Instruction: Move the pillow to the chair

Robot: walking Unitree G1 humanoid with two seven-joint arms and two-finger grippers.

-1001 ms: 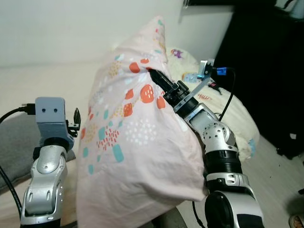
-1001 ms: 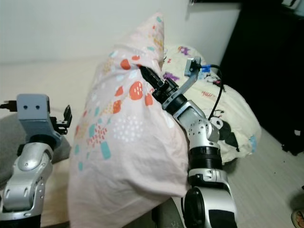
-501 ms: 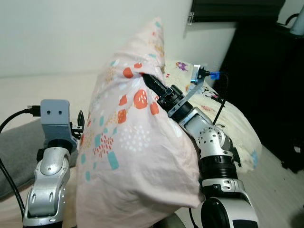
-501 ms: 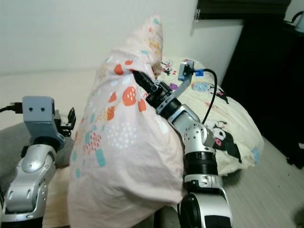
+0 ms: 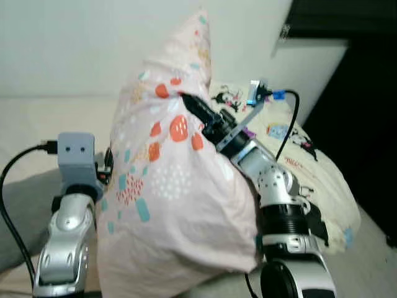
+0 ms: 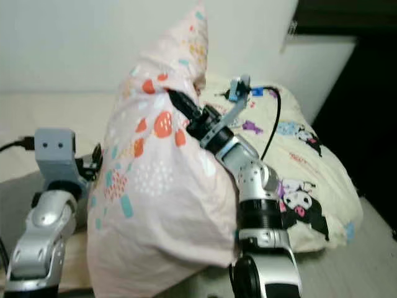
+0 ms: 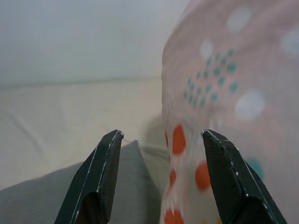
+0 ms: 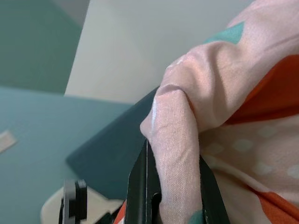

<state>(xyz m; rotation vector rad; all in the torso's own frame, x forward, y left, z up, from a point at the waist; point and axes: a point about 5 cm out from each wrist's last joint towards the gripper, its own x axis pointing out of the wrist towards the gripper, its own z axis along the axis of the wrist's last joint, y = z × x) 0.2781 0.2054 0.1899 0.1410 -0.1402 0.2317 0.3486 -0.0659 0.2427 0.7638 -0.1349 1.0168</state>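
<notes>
The pillow [image 5: 173,205] is pale pink with orange and teal patches, and it hangs upright in front of me. My right gripper [image 5: 186,100] is raised at its upper right side, shut on a pinched fold of the pillow [image 8: 175,135] cover. My left gripper [image 7: 161,134] is open beside the pillow's left flank, with the fabric bulging against one finger [image 7: 224,172]. From the head views the left arm [image 5: 74,186] stands low on the left, its fingers partly hidden behind the pillow.
A cream blanket printed with cartoon figures [image 5: 310,161] is heaped behind and to the right of my right arm. A grey cushion [image 5: 18,211] lies at the lower left on a beige surface [image 5: 49,118]. Dark furniture [image 5: 372,124] stands at the far right.
The whole view has shifted, so the camera moved; the dark furniture now sits further right. The pillow stays gripped by my right gripper, and the left gripper stays open beside it.
</notes>
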